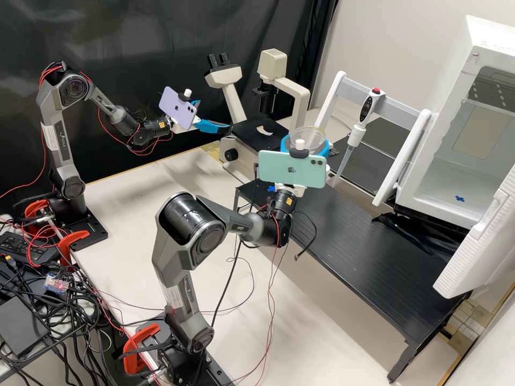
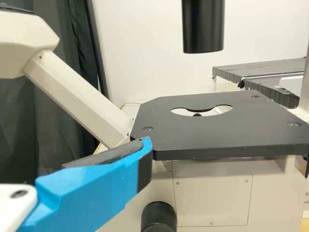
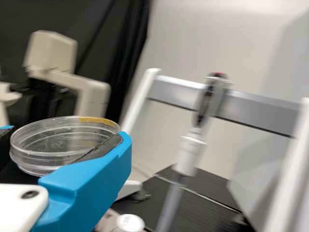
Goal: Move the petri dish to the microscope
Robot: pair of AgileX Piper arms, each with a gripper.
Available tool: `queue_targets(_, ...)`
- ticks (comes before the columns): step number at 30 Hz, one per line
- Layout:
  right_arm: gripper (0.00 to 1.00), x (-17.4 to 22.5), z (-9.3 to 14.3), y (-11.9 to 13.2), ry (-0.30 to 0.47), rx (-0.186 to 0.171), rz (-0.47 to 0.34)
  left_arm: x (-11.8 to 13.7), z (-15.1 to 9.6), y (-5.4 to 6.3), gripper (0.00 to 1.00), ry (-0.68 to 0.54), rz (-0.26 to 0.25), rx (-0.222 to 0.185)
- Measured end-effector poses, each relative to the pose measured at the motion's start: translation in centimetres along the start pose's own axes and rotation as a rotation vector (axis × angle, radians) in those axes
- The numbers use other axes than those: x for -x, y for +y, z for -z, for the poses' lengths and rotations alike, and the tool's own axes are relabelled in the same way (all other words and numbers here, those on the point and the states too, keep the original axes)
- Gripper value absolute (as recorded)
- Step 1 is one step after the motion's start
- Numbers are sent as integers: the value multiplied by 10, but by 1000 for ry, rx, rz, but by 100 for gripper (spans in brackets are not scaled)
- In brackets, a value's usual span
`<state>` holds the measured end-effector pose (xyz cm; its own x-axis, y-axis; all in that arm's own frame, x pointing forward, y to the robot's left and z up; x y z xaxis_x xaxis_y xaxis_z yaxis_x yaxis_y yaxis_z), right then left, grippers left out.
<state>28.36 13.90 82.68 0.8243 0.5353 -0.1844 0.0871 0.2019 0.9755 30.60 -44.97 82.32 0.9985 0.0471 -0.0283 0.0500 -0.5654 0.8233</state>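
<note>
Petri dish (image 3: 53,143) in the right gripper (image 1: 306,140), jaws parted to its width and gripping its sides, seemingly level, right of the microscope stage (image 1: 248,132). Carry it flat, centring before lowering. Left gripper (image 1: 214,115): jaws spread, empty.

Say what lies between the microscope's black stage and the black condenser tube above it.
Nothing lies there: the left wrist view shows a bare stretch between the black stage and the black condenser tube, with the pale wall behind.
</note>
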Motion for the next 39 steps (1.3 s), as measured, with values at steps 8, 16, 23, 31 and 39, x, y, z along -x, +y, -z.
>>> queue_targets(8,0,-33,30,-42,39,26,121,0,0,0,100,0,0,0)
queue_targets(16,0,-60,43,-73,40,34,232,0,0,0,100,0,0,0)
queue_targets(23,0,-86,39,-92,4,-6,309,0,0,0,100,0,0,0)
queue_targets(31,0,-117,24,-109,-75,-129,364,0,0,0,100,0,0,0)
queue_targets(39,0,-143,18,-113,-113,-180,367,0,0,0,100,0,0,0)
